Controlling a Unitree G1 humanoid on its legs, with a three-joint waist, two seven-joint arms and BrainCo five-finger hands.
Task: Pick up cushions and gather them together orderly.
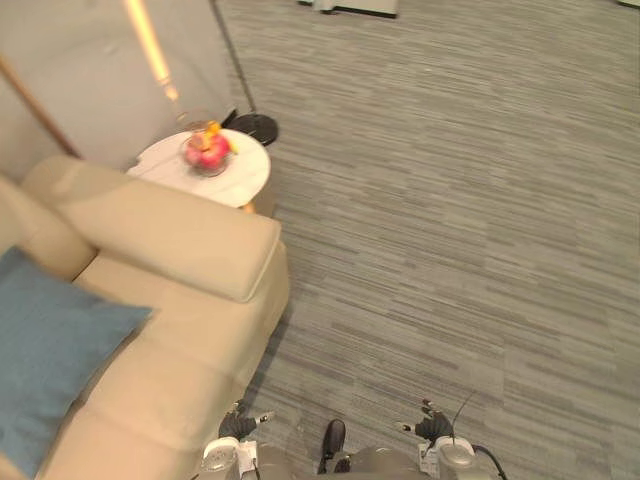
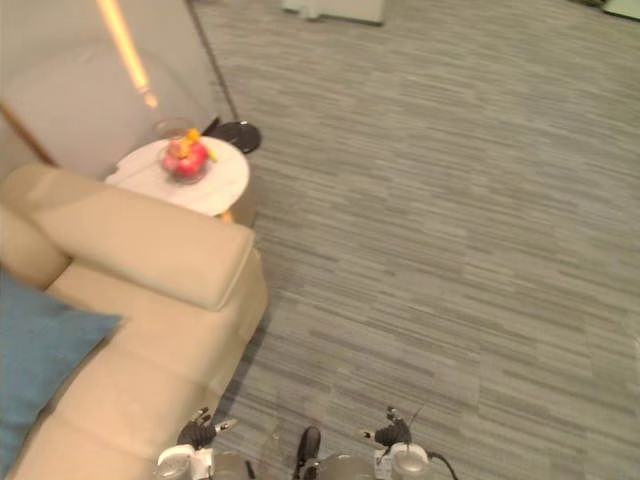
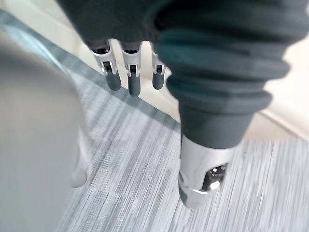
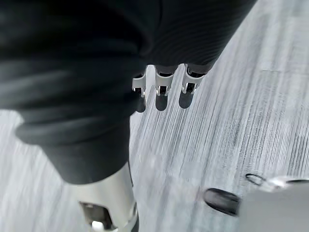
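Evidently at the approach step, the left hand [image 1: 238,424] and right hand [image 1: 432,427] are hanging empty with relaxed fingers [image 3: 133,84], while the blue cushion [image 1: 50,350] is lying on the sofa [image 1: 190,320], likely needing a leftward turn and reach.

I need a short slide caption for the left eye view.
Blue cushion on the beige sofa, left hand and right hand open above the carpet.

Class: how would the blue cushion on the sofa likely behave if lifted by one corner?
The cushion looks plump and soft where it lies on the sofa, so it would probably droop rather than stay stiff. It is likely light for its size. Its matte cloth cover should not slip much.
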